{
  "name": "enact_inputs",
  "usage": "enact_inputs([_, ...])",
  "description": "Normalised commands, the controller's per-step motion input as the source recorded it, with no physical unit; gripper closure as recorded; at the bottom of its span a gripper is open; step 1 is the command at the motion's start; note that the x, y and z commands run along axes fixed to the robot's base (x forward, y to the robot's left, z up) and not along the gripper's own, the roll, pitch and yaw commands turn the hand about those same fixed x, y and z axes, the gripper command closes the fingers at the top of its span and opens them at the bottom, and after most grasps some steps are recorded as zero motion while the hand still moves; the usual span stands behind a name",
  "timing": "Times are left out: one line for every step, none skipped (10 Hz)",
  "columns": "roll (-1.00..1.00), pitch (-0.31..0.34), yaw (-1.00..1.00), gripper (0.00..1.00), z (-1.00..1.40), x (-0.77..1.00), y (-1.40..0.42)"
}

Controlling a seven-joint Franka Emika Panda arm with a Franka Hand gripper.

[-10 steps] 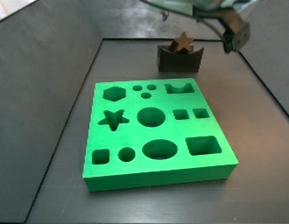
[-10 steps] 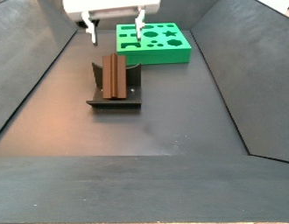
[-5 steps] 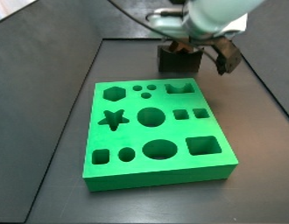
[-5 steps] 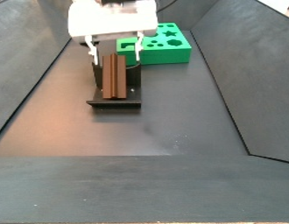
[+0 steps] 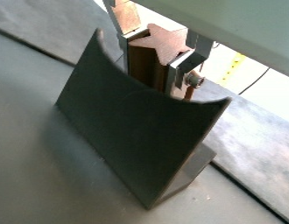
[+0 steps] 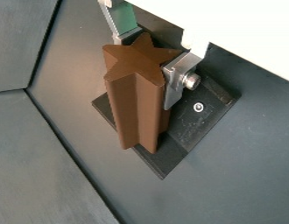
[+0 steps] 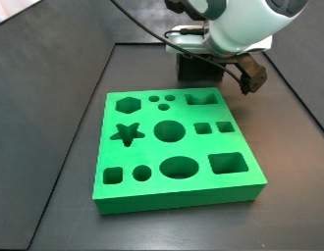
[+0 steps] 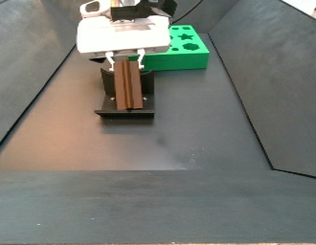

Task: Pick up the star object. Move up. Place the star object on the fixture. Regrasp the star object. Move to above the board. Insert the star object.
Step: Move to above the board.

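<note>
Nearest the camera in a side view, the dark surface [image 8: 161, 158] carries nothing.

Next comes the fixture [image 8: 124, 113], and the star object [image 8: 124, 88] stands upright on it, its long body leaning against the fixture's back plate.

The gripper [image 8: 124, 65] now sits low over the top of the star object. One second ago it hung well above the piece, and half a second ago it was partway down. The descent therefore appears complete or close to it.

The fingers straddle the upper end of the star object, one at its 3 o'clock side and one at its 9 o'clock side. In a wrist view, one silver finger [image 6: 176, 72] lies against the flank of the star, apparently touching. The opposite finger is not clearly shown. I cannot tell whether the pair has clamped or merely brackets the piece.

Farthest away, at about 1 o'clock from the fixture, the board [image 8: 192, 61] lies flat with its cut-outs unoccupied.

My judgement is that the placement on the fixture is done and the regrasp is in hand. Lifting and insertion remain. Before any lift I would want firm contact confirmed on both flanks, since a one-sided touch could tip the piece off the plate.
</note>
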Motion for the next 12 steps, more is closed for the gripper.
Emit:
enact_inputs([-0.17, 0.192, -0.31, 1.00, 1.00, -0.14, 0.08])
enact_inputs([-0.18, 0.203, -0.22, 1.00, 1.00, -0.15, 0.08])
enact_inputs([-0.19, 0.215, -0.10, 1.00, 1.00, -0.14, 0.08])
enact_inputs([-0.18, 0.215, 0.00, 1.00, 1.00, -0.13, 0.08])
enact_inputs([-0.16, 0.204, 0.03, 1.00, 1.00, -0.13, 0.07])
enact_inputs([-0.11, 0.167, 0.09, 1.00, 1.00, -0.13, 0.07])
enact_inputs([-0.08, 0.141, 0.11, 1.00, 1.00, -0.13, 0.06])
enact_inputs([-0.07, 0.107, 0.12, 1.00, 1.00, -0.12, 0.06])
enact_inputs([-0.06, 0.055, 0.13, 1.00, 1.00, -0.12, 0.06])
enact_inputs([-0.06, 0.020, 0.12, 1.00, 1.00, -0.12, 0.06])
enact_inputs([-0.06, -0.008, 0.11, 1.00, 1.00, -0.11, 0.05])
enact_inputs([-0.06, -0.033, 0.08, 1.00, 1.00, -0.11, 0.05])
